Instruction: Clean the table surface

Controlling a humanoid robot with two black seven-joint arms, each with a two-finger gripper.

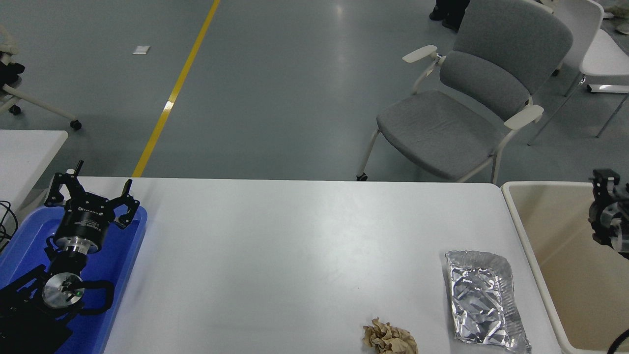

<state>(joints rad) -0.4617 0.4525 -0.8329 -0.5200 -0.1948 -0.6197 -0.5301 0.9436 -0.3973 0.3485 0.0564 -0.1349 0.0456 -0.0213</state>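
Just one camera here, mounted high on the robot's side, looking forward and down. The table fills the lower half of the frame, with floor and a chair across the top.
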